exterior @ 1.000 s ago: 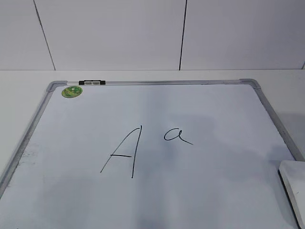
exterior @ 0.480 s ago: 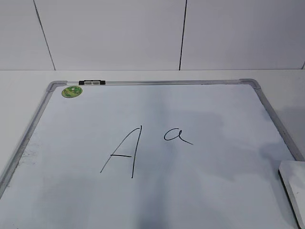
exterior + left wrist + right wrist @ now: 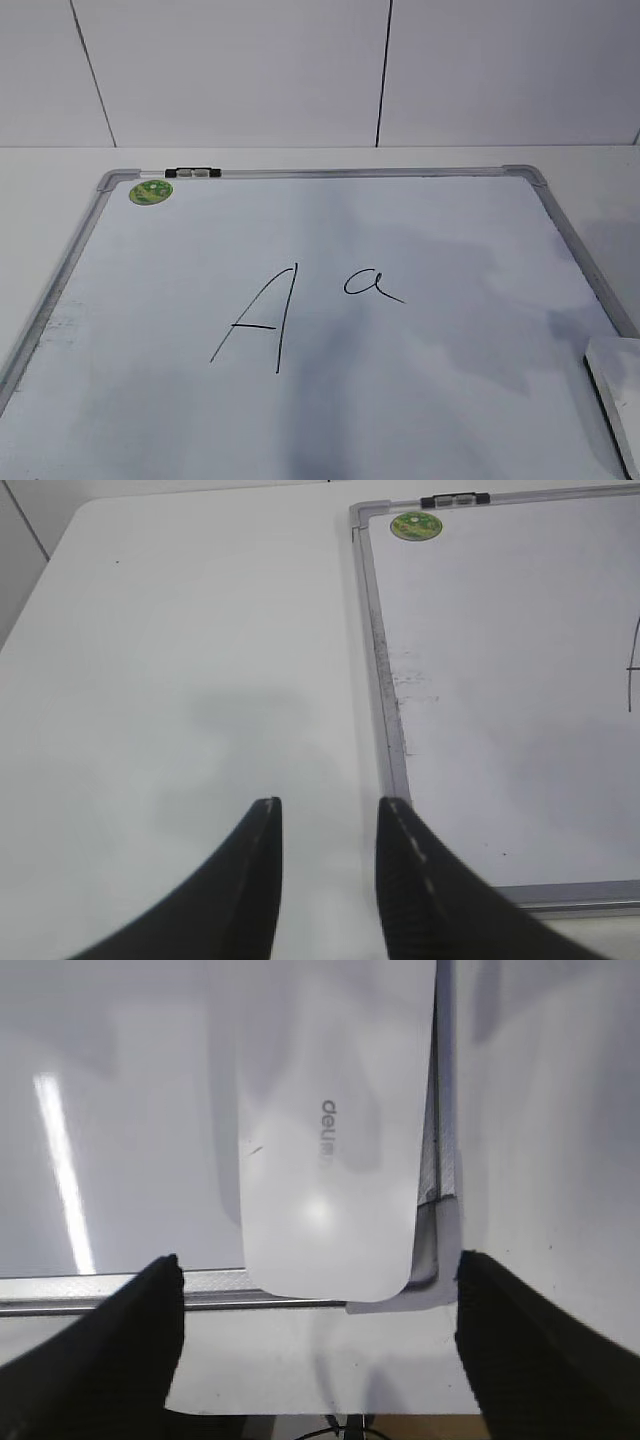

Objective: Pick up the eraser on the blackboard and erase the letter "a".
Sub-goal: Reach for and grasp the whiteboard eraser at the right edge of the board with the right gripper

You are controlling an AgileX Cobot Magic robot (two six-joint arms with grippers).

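Now our right gripper (image 3: 318, 1305) hung wide open above the eraser (image 3: 330, 1130), holding nothing. Our left gripper (image 3: 328, 815) sat slightly parted and empty beside the blackboard (image 3: 385, 695), with the letter "a" (image 3: 372, 284) unerased.

The setting looks like a lab or test bench: a plain white worktop (image 3: 590, 160) backs onto bare white wall panels (image 3: 230, 70) split by thin dark seams. A framed blackboard (image 3: 450, 400) lies flat on it, viewed also from cameras on the robot's wrists.
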